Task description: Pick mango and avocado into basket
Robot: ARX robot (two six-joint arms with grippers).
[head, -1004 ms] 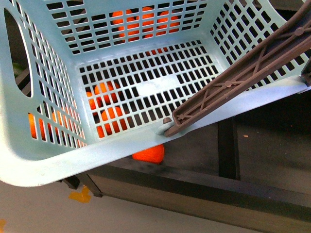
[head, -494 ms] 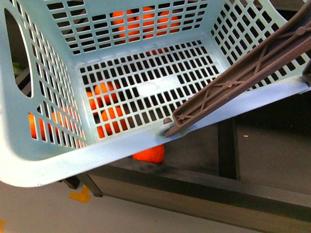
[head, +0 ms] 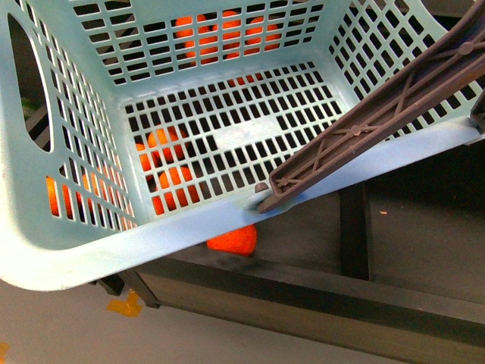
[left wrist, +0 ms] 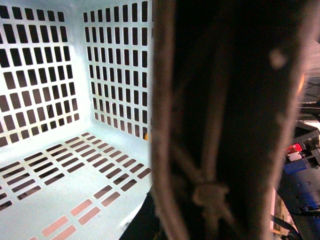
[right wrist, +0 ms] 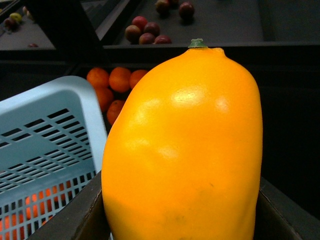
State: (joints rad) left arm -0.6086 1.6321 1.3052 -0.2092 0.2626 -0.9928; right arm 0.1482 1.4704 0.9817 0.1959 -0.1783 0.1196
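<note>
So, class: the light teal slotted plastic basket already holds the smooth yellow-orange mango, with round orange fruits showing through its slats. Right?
No: the light teal slotted plastic basket holds nothing in the front view. The smooth yellow-orange mango is outside it; round orange fruits do show through.

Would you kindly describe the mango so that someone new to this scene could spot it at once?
In the right wrist view, start at the light teal basket; beside it, closest to the camera, stands the mango. It is smooth, oblong and yellow-orange with a green stem stub, unlike the round oranges and dark red fruits behind it.
</note>
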